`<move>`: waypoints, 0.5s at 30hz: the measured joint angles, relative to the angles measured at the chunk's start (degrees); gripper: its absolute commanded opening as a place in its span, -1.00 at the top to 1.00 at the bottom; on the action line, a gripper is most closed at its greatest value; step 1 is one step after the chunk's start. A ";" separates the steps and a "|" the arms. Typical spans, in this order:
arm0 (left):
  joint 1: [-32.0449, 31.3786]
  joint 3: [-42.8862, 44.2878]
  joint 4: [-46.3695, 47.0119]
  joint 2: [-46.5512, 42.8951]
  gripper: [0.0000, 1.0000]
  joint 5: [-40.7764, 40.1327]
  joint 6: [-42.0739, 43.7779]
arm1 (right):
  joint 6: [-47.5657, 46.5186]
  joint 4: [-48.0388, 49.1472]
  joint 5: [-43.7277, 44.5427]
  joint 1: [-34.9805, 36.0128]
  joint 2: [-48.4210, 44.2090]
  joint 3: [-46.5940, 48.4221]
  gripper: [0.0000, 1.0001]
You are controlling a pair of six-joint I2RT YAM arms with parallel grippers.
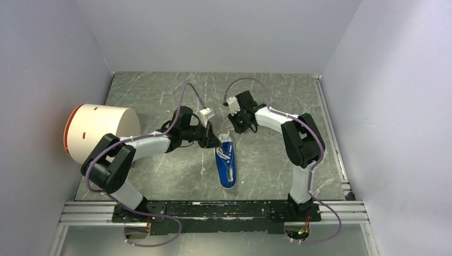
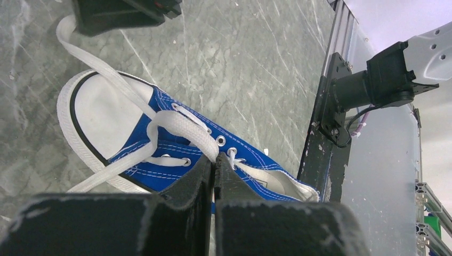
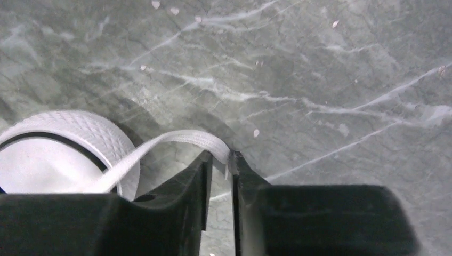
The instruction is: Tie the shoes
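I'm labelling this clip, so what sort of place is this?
Probably a robot lab test booth: plain grey walls box in a marbled table, and two arms are bolted to a metal rail.

Two black-and-white jointed arms (image 1: 144, 145) bend at the elbows, wrists turned inward. The left pincer (image 2: 214, 169) points down, fingers pressed together on a flat white lace (image 2: 184, 124). The right pincer (image 3: 230, 160), just beyond it, clamps the lace's end.

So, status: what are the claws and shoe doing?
Left claw shut on lace over sneaker. Right claw shut on lace past toe cap. No knot yet. White drum off left.
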 measured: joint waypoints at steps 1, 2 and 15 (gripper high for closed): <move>0.09 0.09 -0.07 0.04 0.90 0.04 0.00 | 0.35 -0.02 0.37 0.00 -0.17 -0.13 0.90; 0.13 0.24 -0.11 0.22 0.90 0.20 0.00 | 0.94 -0.28 0.94 0.00 -0.50 -0.48 1.00; 0.24 1.07 -0.07 1.90 0.89 1.40 -0.98 | 27.50 -22.12 5.95 -1.53 -22.84 -10.38 1.00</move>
